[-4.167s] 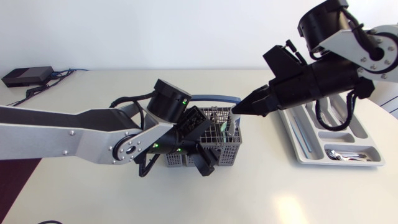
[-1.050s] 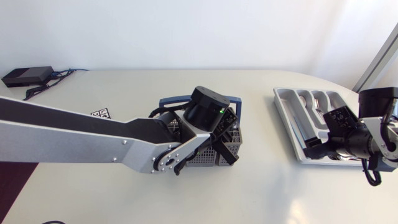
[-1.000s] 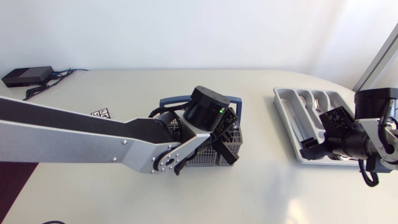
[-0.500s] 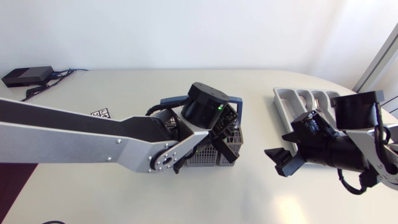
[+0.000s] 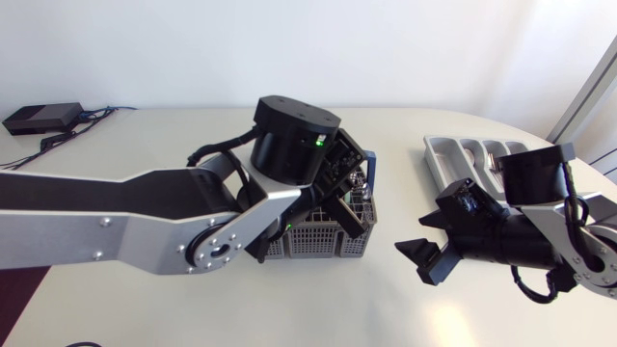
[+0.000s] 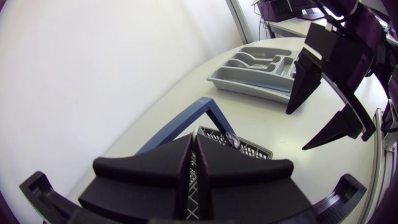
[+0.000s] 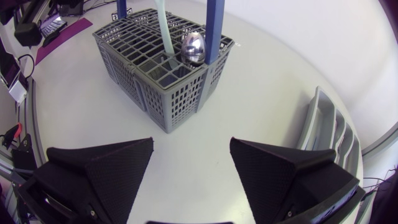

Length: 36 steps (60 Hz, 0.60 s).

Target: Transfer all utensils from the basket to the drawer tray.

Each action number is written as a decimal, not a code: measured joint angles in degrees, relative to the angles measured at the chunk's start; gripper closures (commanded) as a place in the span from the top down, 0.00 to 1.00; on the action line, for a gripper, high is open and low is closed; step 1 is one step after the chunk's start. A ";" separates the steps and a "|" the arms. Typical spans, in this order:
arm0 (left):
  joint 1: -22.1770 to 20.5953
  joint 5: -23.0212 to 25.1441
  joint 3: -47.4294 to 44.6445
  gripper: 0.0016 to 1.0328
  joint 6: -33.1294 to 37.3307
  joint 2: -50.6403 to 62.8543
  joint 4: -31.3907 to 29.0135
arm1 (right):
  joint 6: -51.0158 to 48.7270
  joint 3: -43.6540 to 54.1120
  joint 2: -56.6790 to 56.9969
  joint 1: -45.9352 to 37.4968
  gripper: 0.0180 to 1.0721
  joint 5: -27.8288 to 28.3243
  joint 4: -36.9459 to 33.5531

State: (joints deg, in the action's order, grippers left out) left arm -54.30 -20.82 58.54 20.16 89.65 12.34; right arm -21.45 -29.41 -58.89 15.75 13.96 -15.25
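Basket of grey plastic mesh [image 7: 180,102] mid-table, its blue bail handle [image 7: 214,25] upright. In a corner compartment: shiny metal spoon [image 7: 193,46], bowl up, stem hidden below the rim. Beside it a pale slender handle [image 7: 166,37], upper end cut off, so its type cannot be told. Left gripper [image 6: 193,138] hangs over the basket, fingers pressed to a thin slit, nothing seen between them. Right gripper [image 7: 189,165] gapes wide and holds nothing, low over the table between basket and grey compartmented drawer tray [image 6: 249,79]. Tray contents mostly hidden; the right arm covers part of it in the head view.
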 measured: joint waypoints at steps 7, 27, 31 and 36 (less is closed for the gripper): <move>-1.03 -0.77 -0.24 0.03 0.96 -2.05 0.00 | -0.02 0.00 0.11 0.63 0.84 0.31 0.00; -0.94 -0.37 -0.24 0.03 -0.66 -8.57 -7.06 | -0.98 -0.28 7.93 5.18 0.84 1.07 -0.02; -0.35 2.08 1.01 0.03 -2.67 -8.66 -10.73 | -0.59 -1.07 8.13 7.23 0.84 1.01 0.00; 0.70 4.66 2.80 0.03 -5.40 -8.66 -14.01 | 0.66 -2.67 8.02 10.21 0.84 -0.31 0.59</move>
State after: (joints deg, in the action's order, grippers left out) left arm -53.60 -16.16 61.34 14.76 80.99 -1.67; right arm -20.80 -32.08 -50.87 25.96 13.65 -14.66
